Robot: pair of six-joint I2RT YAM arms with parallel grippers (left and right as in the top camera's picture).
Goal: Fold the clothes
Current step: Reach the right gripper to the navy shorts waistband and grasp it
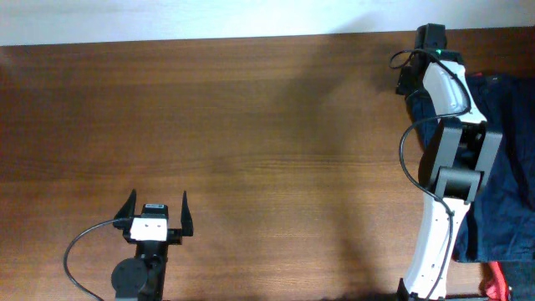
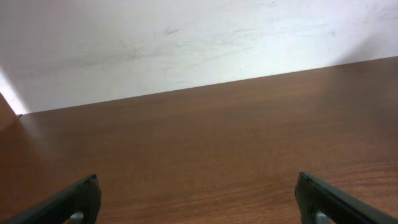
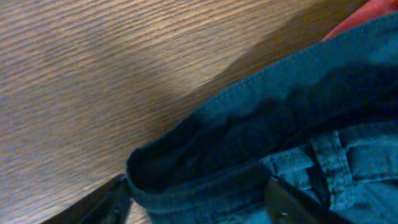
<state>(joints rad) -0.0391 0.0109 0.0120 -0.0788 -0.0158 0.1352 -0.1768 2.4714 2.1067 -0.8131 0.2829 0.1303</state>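
**A:** Where are the shorts (image 1: pixel 512 167)?

**B:** At the 3 o'clock edge of the table (image 1: pixel 251 125), seen from overhead. They are a dark navy heap with its long axis running 12 to 6. Part of it is cut off by the picture's edge and part is tucked under the right arm (image 1: pixel 436 238). A scrap of red garment (image 1: pixel 498 281) shows at the 6 o'clock end.

**A:** Which pincer is nearer?

**B:** The right gripper (image 3: pixel 196 202), by far. In its wrist view a stitched hem, curled up like a lip, lies across between its two fingers. What looks like a belt loop and a seamed band sit toward 4 o'clock. The fingers stand apart on either side of the cloth, and I judge nothing is pinched yet.

**A:** And the left gripper (image 1: pixel 155 209)?

**B:** It is at the table's 7 o'clock, fingers spread wide over bare wood. The shorts are well apart from it, off toward its 2 o'clock.

**A:** So the next move?

**B:** It falls to the right arm, I'd say: close on that hem and draw the heap toward 9 o'clock onto open wood. The cloth looks rumpled and limp, with a denim-like weave. From overhead I cannot tell the legs from the waistband.
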